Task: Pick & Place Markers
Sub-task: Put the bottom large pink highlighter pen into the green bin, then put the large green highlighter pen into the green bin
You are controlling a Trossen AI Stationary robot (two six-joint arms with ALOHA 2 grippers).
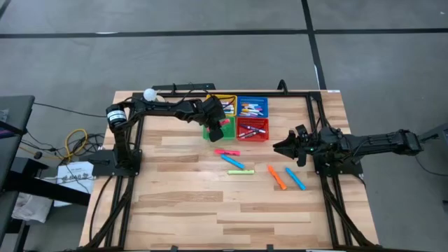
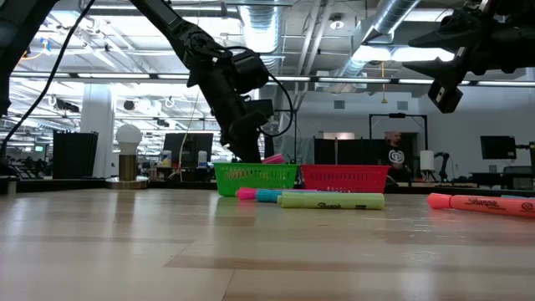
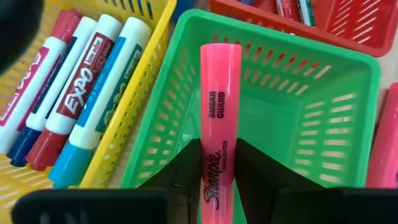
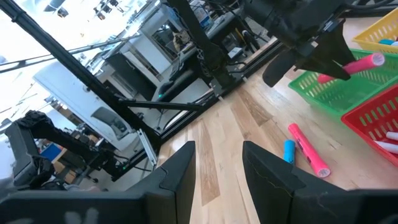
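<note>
The left hand [image 1: 216,127] is hovering over the green basket [image 1: 218,130], its fingers clamped narrowly on a pink marker [image 3: 219,118] that is pointing down into the basket's open mesh well. Just beside the green basket, toward the far edge of the surface [image 1: 189,210], the yellow basket [image 3: 134,106] is holding several white-bodied markers [image 3: 81,93] with red and blue labels. The red basket [image 1: 253,129] is touching the green one on its right side and is holding more markers, and the blue basket [image 1: 252,106] is sitting behind the red one, also with markers in it.

In front of the green basket, on the bare wood, a second pink marker [image 1: 227,152] is lying nearest, then a blue marker [image 1: 233,162] and a yellow-green marker [image 1: 240,172] just beyond it. Farther right of the green basket, an orange marker [image 1: 276,177] and another blue marker [image 1: 295,178] are lying side by side.

Well to the right of the green basket, the right hand [image 1: 285,147] is hanging above the surface with its fingers [image 4: 180,171] parted and nothing between them.
</note>
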